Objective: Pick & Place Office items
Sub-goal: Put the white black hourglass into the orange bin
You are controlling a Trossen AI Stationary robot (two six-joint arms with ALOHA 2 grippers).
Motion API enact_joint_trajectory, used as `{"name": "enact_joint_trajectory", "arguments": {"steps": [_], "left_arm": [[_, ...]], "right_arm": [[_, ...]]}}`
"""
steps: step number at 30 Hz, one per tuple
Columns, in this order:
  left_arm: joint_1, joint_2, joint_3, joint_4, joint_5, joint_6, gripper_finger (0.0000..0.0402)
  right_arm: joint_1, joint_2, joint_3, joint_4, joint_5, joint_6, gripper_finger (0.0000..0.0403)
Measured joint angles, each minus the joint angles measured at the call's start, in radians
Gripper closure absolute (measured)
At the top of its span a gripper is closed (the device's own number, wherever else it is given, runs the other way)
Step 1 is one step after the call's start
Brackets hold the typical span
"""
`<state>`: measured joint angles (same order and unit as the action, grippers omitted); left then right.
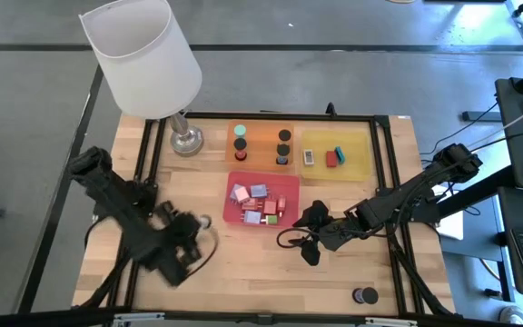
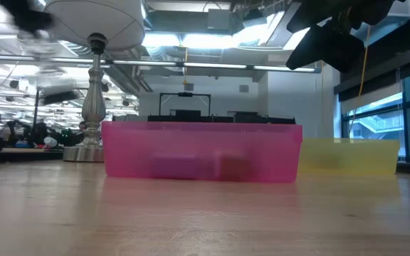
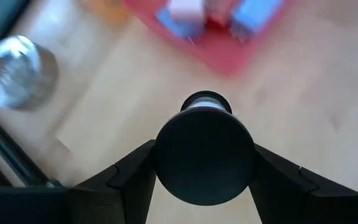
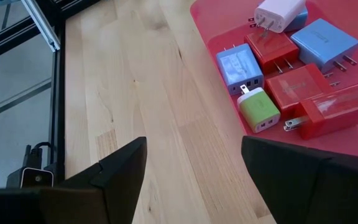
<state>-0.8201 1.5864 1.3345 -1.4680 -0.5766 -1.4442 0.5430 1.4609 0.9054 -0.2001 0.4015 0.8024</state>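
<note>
My left gripper clamps a short black cylinder, lifted off the table. Just ahead of it sits the red tray with the charger blocks; the lamp base lies off to one side. My right gripper hangs with fingers apart, nothing between them, beside that tray. Beyond: orange tray, yellow tray. One more black cylinder lies near the table's front edge.

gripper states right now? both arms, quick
Left gripper: shut on a black cylinder, over the bare wood left of the red tray.
Right gripper: open, empty, beside the red tray's right edge.
</note>
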Motion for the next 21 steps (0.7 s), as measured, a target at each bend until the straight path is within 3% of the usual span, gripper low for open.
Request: {"name": "enact_joint_trajectory", "arguments": {"steps": [9,15,21], "left_arm": [[0.420,0.000,0.098,0.107,-0.100,0.461,0.0185],[0.662,-0.001,0.110,0.393,-0.100,0.721,0.0185],[0.841,0.037,0.111,0.678,-0.026,0.896,0.0185]], "right_arm": [[0.000,0.000,0.000,0.000,0.000,0.000,0.0138],[0.000,0.000,0.000,0.000,0.000,0.000,0.0138],[0.000,0.000,0.000,0.000,0.000,0.000,0.0138]]}}
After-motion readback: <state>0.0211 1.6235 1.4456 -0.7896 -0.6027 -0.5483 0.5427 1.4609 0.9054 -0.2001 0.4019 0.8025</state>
